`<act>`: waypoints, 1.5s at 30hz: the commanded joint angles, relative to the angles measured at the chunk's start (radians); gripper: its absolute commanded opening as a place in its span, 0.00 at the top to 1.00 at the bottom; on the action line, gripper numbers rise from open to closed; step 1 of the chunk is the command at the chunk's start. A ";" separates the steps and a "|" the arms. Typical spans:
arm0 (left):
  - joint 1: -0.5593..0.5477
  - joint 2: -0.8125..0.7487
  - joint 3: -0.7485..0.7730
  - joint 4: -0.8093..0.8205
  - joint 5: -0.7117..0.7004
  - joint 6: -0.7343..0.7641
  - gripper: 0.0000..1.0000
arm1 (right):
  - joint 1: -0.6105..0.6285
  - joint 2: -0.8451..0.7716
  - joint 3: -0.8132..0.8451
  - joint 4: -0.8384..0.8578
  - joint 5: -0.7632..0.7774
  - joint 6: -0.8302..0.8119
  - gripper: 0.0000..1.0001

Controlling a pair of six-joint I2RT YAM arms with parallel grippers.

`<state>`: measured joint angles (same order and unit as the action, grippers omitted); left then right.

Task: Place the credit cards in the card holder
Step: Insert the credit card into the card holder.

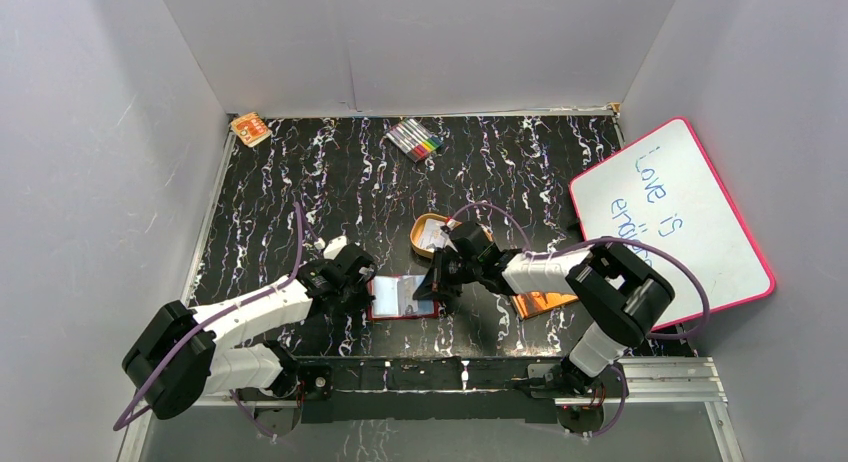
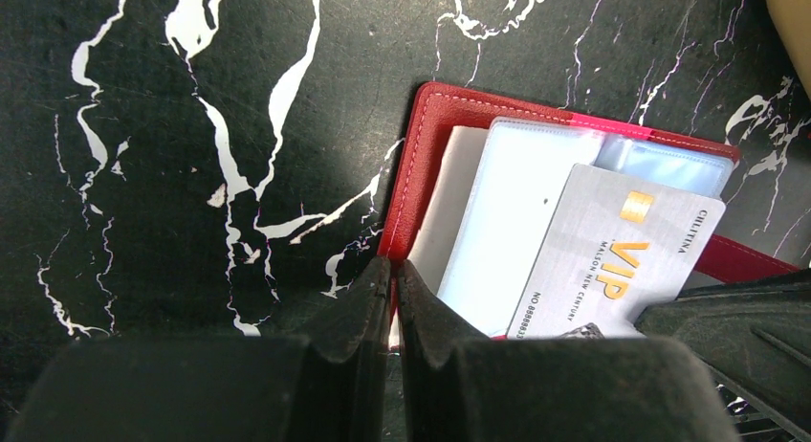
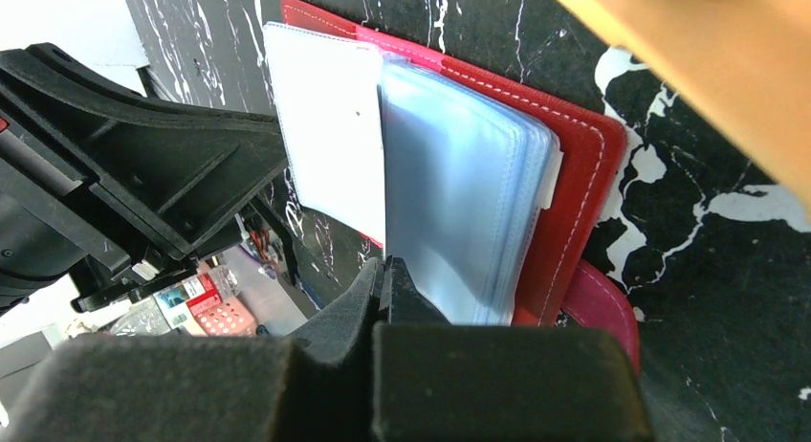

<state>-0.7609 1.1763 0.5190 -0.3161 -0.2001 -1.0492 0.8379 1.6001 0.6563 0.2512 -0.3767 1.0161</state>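
Note:
The red card holder [image 1: 395, 298] lies open on the black marbled table, pale-blue sleeves up. My left gripper [image 1: 362, 282] is shut on its left red edge; the left wrist view shows the fingertips [image 2: 394, 270] pinching the cover [image 2: 430, 136]. My right gripper [image 1: 437, 282] is shut at the holder's right side. A silver VIP card [image 2: 612, 255] lies slanted over the sleeves, its near end at the right gripper [image 2: 736, 318]. In the right wrist view the gripper [image 3: 384, 265] is shut, level with the sleeves [image 3: 459, 174] and the red cover [image 3: 574, 174]. More cards [image 1: 435, 234] lie in the orange tray.
The orange oval tray [image 1: 418, 232] sits just behind the right gripper. An orange-brown book [image 1: 545, 304] lies under the right arm. A whiteboard [image 1: 680, 222] leans at the right. Markers [image 1: 415, 139] and a small orange box [image 1: 250, 129] lie at the back.

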 commanded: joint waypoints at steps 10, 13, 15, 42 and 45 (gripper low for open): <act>0.006 -0.009 -0.028 -0.032 0.000 -0.005 0.94 | -0.003 0.031 -0.003 0.109 -0.010 0.016 1.00; 0.006 -0.009 -0.031 -0.030 0.002 -0.005 0.94 | -0.003 0.036 -0.002 0.109 0.002 0.016 1.00; 0.005 -0.009 -0.032 -0.030 0.004 -0.007 0.94 | -0.003 0.041 -0.003 0.111 0.013 0.018 1.00; 0.006 -0.004 -0.039 -0.028 0.006 -0.014 0.97 | -0.003 0.069 0.035 -0.049 0.110 -0.111 1.00; 0.005 0.002 -0.040 -0.021 0.012 -0.014 0.97 | 0.000 0.081 0.045 -0.041 0.100 -0.108 1.00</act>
<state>-0.7609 1.1671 0.5041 -0.3004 -0.1982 -1.0595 0.8383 1.6455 0.6724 0.2565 -0.3145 0.9440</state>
